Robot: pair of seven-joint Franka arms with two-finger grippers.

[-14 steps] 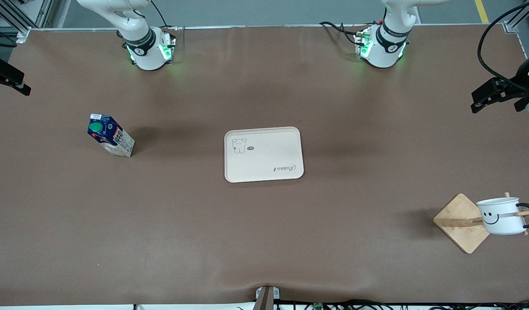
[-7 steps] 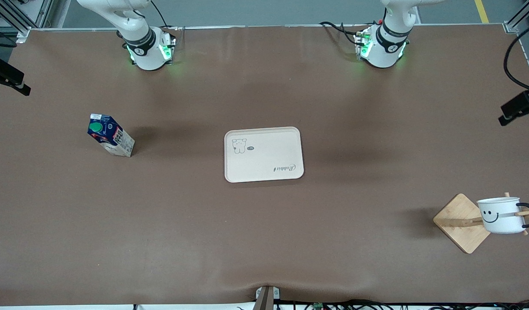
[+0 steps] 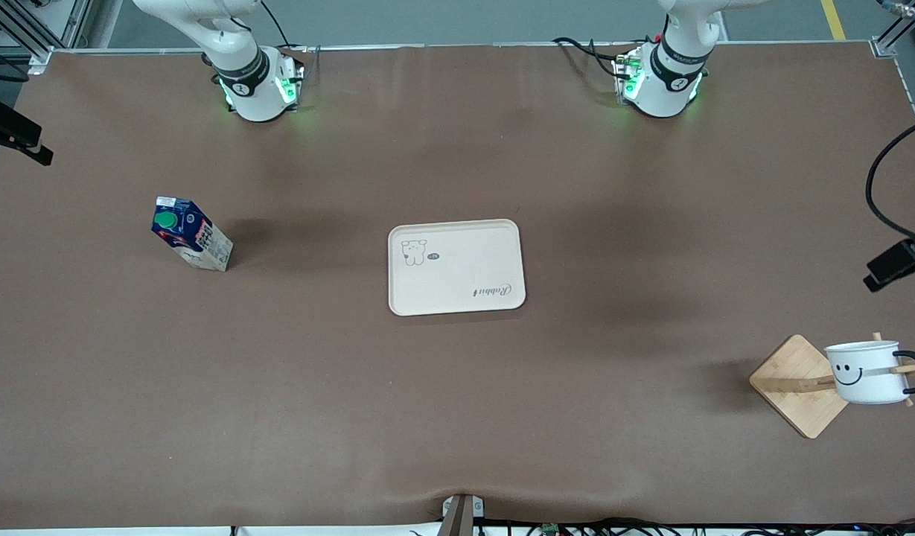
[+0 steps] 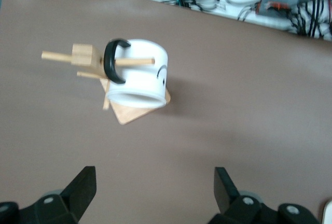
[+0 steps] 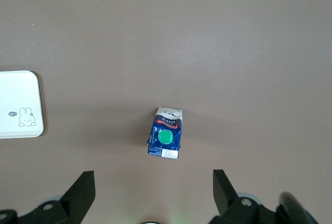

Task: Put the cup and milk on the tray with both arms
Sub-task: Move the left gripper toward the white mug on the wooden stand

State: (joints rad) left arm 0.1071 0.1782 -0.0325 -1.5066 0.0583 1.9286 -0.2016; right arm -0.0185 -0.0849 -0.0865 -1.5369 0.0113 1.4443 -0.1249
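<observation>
My left gripper (image 4: 153,193) hangs over the counter (image 3: 457,417) with fingers (image 4: 83,185) spread wide, empty — the cup (image 4: 137,79) hangs by its handle on a wooden stand (image 3: 799,385) at that arm's end. My right gripper (image 5: 150,193), fingers spread too, hovers over the upright milk (image 5: 166,139). The tray (image 3: 457,266) lies mid-counter between them, bare.
</observation>
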